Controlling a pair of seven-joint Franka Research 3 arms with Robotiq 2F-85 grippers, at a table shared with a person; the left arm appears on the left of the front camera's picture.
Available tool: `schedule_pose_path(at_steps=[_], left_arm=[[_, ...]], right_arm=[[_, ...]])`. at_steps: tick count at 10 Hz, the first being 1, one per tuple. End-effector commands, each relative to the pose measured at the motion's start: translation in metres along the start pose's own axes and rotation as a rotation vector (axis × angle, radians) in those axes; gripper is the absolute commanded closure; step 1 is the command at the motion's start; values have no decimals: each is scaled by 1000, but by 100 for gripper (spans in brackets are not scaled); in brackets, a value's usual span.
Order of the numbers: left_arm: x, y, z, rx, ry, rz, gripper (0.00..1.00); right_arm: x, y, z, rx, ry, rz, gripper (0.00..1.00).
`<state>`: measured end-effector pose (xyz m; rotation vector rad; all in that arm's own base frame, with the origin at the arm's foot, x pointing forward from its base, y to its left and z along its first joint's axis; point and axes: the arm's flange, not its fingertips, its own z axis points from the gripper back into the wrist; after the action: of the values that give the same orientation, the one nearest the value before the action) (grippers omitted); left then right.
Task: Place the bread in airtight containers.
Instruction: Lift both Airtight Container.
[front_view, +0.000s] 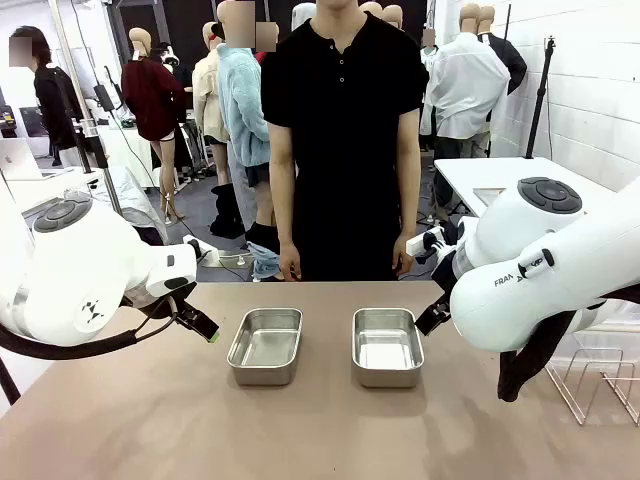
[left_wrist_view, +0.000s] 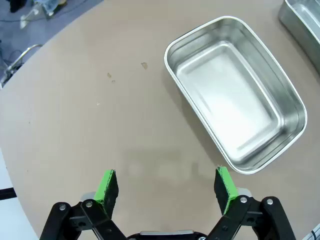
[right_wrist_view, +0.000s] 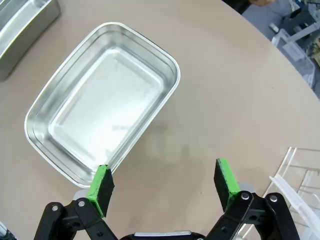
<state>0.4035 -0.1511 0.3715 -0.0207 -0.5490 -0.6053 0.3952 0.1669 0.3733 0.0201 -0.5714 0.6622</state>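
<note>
Two empty airtight containers, open steel tins without lids, sit side by side mid-table: the left one (front_view: 266, 345) and the right one (front_view: 386, 346). The bread is out of view. My left gripper (front_view: 205, 328) hovers just left of the left tin; in the left wrist view it (left_wrist_view: 166, 184) stands open over bare table with that tin (left_wrist_view: 235, 95) ahead to the right. My right gripper (front_view: 432, 318) hangs just right of the right tin, and in the right wrist view it (right_wrist_view: 163, 180) is open, with that tin (right_wrist_view: 105, 100) ahead to the left. Neither gripper holds anything.
A person in a black shirt (front_view: 340, 120) stands at the far edge, hands down at their sides. A rack (front_view: 600, 385) stands off the table's right side. The table's curved edge (left_wrist_view: 45, 55) runs close to the left gripper.
</note>
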Motion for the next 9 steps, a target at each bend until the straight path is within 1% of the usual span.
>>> schedule_pose_path(at_steps=[1, 9], left_arm=[[0, 0, 0, 0, 0, 0, 0], [0, 0, 0, 0, 0, 0, 0]], right_arm=[[0, 0, 0, 0, 0, 0, 0], [0, 0, 0, 0, 0, 0, 0]])
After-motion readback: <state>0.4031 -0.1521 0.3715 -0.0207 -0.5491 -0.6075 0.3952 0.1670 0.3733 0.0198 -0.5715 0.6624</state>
